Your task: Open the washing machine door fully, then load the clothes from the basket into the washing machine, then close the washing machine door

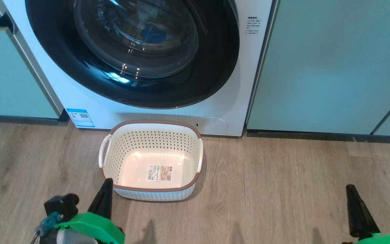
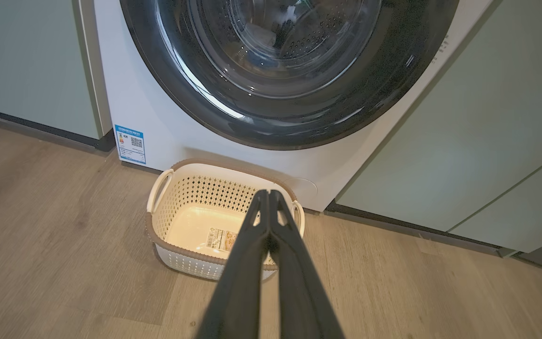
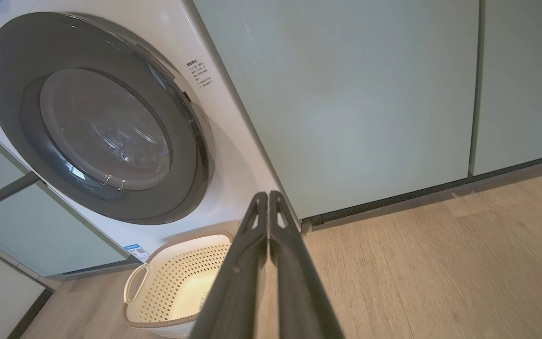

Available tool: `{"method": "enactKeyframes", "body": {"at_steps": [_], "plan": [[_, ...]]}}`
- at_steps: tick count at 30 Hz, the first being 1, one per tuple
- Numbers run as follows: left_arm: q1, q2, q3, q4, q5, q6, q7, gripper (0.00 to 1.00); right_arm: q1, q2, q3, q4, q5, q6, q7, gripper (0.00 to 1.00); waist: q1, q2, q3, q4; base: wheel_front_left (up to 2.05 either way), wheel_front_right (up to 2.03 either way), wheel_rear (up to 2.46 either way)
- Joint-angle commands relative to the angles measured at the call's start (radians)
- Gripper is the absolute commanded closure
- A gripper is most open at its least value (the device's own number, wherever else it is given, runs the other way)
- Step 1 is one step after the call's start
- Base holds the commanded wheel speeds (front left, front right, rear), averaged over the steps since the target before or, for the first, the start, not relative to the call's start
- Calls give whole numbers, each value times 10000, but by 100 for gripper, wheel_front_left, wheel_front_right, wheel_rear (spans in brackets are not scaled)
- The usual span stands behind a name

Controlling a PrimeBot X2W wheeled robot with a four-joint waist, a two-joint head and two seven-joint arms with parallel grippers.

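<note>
Both closed, empty: left gripper [image 2: 268, 194], right gripper [image 3: 268, 195]; left wrist view's top shows drum [image 2: 320, 35] through door [image 2: 181, 80]; basket [image 1: 154, 142] on wood floor [image 1: 283, 189].

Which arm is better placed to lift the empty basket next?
Left: the left gripper, jaws shut, hangs by the near left corner of the basket; the right gripper is off to its right.

Lower centre: the left gripper [image 2: 268, 193], long dark fingers pressed together, overlaps the cream perforated brown-rimmed plastic basket [image 2: 205, 188]; above, the glossy black-rimmed round glass door [image 2: 299, 129] sits closed.
</note>
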State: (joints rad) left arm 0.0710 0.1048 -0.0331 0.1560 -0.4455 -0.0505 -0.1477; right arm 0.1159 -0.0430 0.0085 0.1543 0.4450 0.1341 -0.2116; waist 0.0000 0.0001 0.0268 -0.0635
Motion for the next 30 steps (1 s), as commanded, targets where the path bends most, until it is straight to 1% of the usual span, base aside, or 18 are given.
{"method": "enactKeyframes", "body": {"at_steps": [1,30], "plan": [[-502,32,208,-244,-216,-48,49,100,-474,-169,-15,-252,258,-7,52,100,0,-1,-2,5,0,0,0],[-844,-122,542,57,-3270,-250,730,100,-931,-289,-134,44,3471,-14,743,100,0,-1,-65,174,0,0,0]]}}
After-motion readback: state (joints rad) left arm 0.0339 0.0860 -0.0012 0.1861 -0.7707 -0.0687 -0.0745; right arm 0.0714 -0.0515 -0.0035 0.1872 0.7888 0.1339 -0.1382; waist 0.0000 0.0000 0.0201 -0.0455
